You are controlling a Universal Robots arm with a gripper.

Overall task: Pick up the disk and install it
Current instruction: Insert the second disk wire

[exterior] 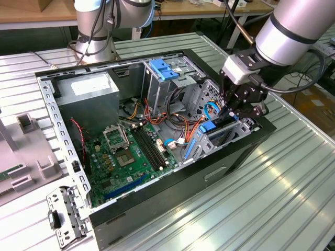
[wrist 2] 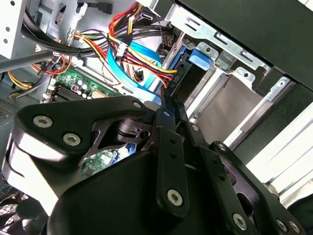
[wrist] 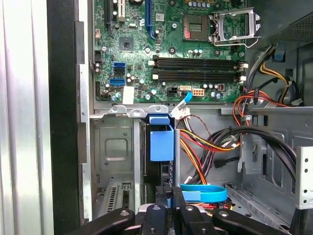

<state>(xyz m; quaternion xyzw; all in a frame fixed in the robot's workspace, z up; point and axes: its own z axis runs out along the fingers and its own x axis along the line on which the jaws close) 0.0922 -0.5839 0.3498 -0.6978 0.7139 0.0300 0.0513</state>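
1. The flat metal disk with the bright blue plastic edge (wrist: 162, 146) stands on its thin side in a slot of the low metal drive cage (wrist: 113, 147), near the front wall of the open black computer case (exterior: 220, 172). It looks most of the way in.
2. The black gripper (exterior: 234, 111) hangs right over the disk's back end. Its two fingers (wrist: 172, 198) sit close together at that thin edge. I cannot tell if they are pinching it or just touching.
3. The disk is probably heavy for its size, stiff and smooth. It may break if bumped, so its thin side edges are the best place to hold.
4. Room is tight. Red, yellow and orange wires (wrist: 205, 147) and a light blue flat cable (wrist: 203, 192) lie just beside the slot. The green circuit board (wrist: 171, 49) is farther off.
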